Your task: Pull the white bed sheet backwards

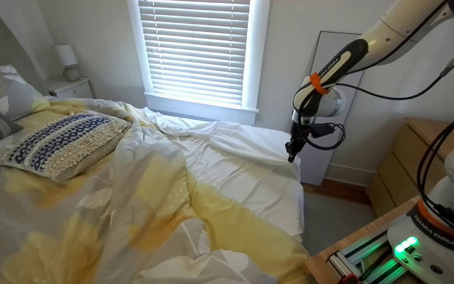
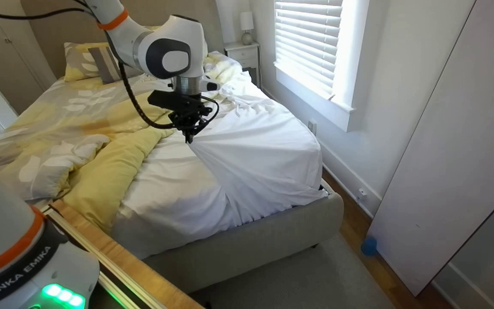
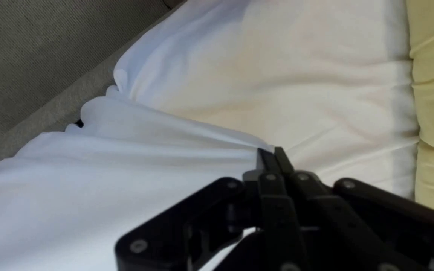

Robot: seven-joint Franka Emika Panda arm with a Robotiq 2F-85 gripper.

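Window blinds brightened a bedroom where the white bed sheet covered the foot of the upholstered bed, beside the floral duvet. The gripper clamped a pinch of the white bed sheet, taut folds fanning out. The pull seemed in hand; the next move likely called for a firm hold and steady backward draw. The wooden dresser looked closed, its contents hidden.

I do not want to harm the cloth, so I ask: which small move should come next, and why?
Probably a slow, short pull of the white sheet toward the yellow blanket, with the gripper closed. In the wrist view it pinches the sheet; in an exterior view tight folds fan from it toward the corner of the bed frame, so a gentle pull seems wise.
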